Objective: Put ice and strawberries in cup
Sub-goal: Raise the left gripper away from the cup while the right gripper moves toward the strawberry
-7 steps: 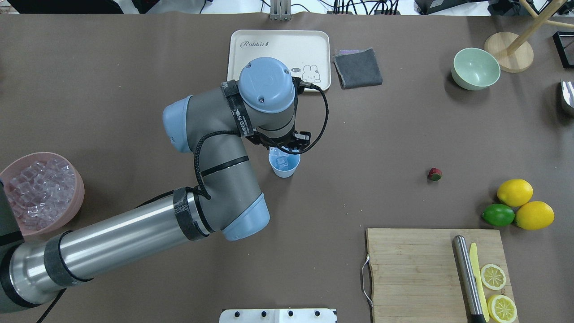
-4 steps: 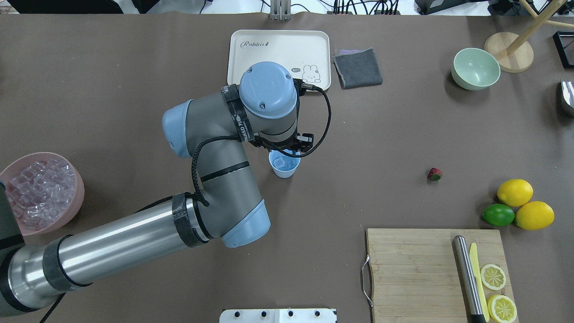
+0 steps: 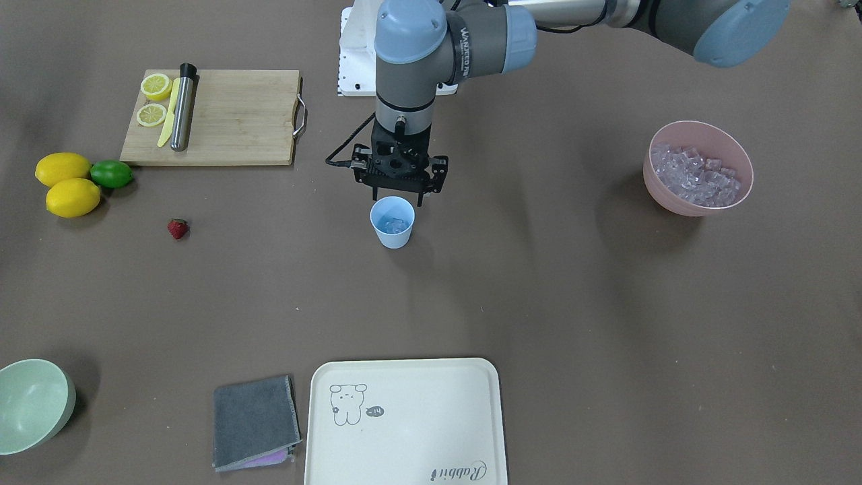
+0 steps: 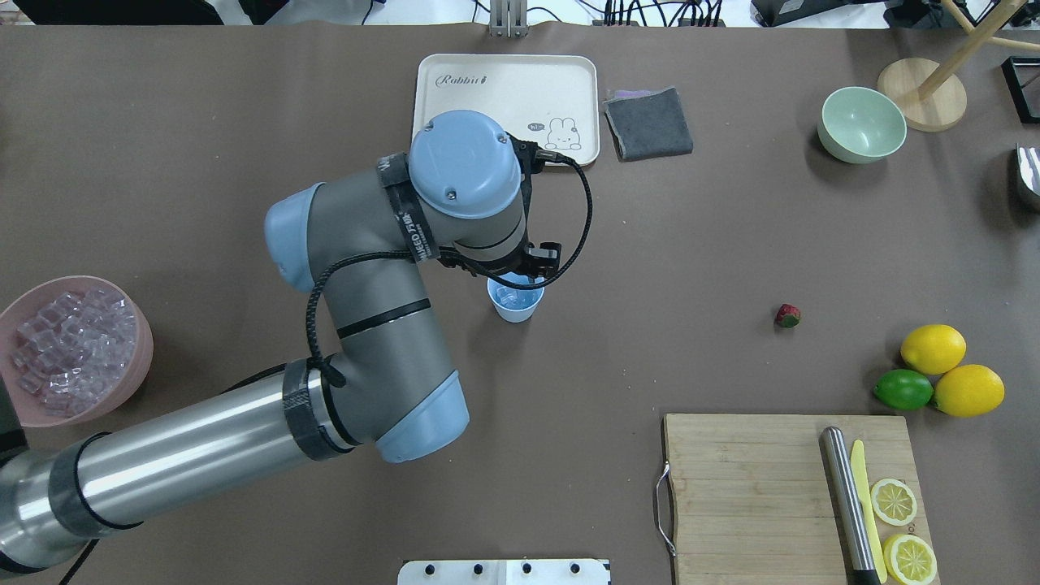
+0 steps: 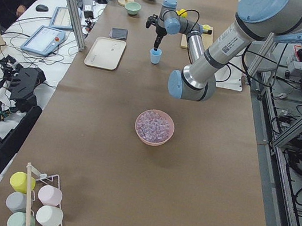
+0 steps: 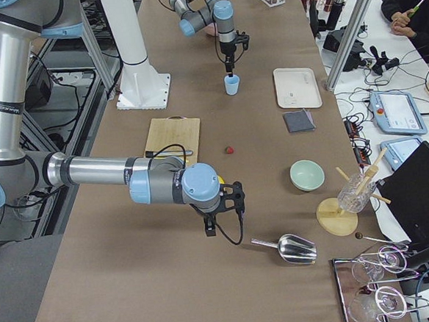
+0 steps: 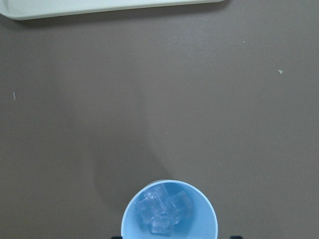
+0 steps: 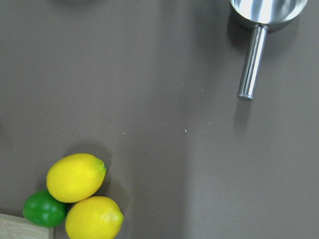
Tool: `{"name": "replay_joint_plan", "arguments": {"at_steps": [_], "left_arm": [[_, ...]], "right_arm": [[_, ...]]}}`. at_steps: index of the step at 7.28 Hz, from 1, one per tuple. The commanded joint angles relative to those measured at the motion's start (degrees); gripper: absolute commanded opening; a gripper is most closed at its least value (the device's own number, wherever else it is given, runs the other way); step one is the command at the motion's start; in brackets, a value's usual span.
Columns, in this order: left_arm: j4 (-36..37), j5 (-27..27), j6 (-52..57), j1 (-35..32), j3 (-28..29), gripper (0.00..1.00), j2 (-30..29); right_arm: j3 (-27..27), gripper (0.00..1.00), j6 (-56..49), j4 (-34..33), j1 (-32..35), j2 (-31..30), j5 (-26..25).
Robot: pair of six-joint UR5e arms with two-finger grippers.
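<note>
- I see the left hand [image 3: 398, 197] spread, just above the small light blue plastic cup [image 3: 392, 225].
- Clear ice cubes [image 7: 162, 214] lie inside it.
- Small red strawberry [image 3: 178, 228] sits on the brown bench [image 3: 539, 303], well apart.
- Right hand [image 6: 224, 221]: can't tell its state.

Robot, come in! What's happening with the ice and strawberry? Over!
Left gripper open over cup, ice inside. Right gripper: open or shut unclear. Strawberry on table, not in cup. Nothing between them.

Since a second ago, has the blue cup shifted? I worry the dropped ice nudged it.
No. In the overhead view the cup keeps the same spot relative to the tray and the same gap to the strawberry.
</note>
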Motion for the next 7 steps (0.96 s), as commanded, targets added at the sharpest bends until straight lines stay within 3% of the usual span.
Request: {"name": "replay_joint_plan", "arguments": {"at_steps": [1, 2, 4, 6, 7], "left_arm": [[1.0, -4.9, 4.7, -5.3, -6.1, 0.79, 6.8], [0.9, -8.9, 10.2, -9.8, -7.9, 0.86, 11.1], [0.7, -9.9, 16.9, -14.6, -11.3, 0.87, 17.9], [0.6, -14.2, 19.4, -18.5, -12.3, 0.87, 21.0], [0.7, -14.5, 19.4, -19.2, -14.2, 0.88, 22.9]], "right_arm": [[0.9, 1.0, 18.4, 0.2, -7.4, 10.8, -1.0], [1.8, 1.0, 29.9, 0.2, -13.2, 16.7, -3.8], [3.0, 1.0, 51.8, 0.3, -30.0, 26.3, -15.5], [-0.2, 1.0, 54.3, 5.8, -39.0, 26.0, -19.5], [-4.3, 0.99, 54.3, 9.5, -41.1, 25.8, -20.6]]}}
